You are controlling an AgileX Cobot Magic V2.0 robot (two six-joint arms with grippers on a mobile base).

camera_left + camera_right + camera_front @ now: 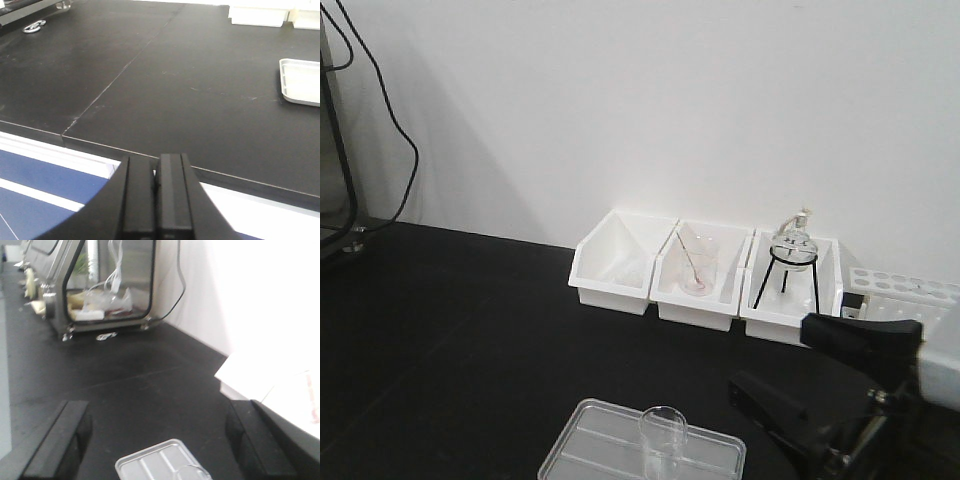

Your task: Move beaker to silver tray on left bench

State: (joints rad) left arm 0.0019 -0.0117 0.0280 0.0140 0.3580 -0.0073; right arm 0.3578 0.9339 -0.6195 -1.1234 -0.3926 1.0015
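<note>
The small clear beaker [662,436] stands upright inside the silver tray [595,440] near the front edge of the black left bench [470,330]. My right gripper [770,356] hovers just right of the tray, open, holding nothing. In the right wrist view its fingers [55,440] are spread wide, with the tray [152,462] and the beaker's rim [192,473] low between them and apart from both. My left gripper [156,167] is shut and empty, back over the bench's front edge. The tray's corner [300,82] shows far to its right.
Three white bins [615,268] line the white wall. One holds a beaker with a stirring rod [698,266], another a round flask on a black tripod [790,250]. A test-tube rack [900,290] stands right of them. A glass-fronted metal cabinet [100,285] and cables [400,130] stand far left.
</note>
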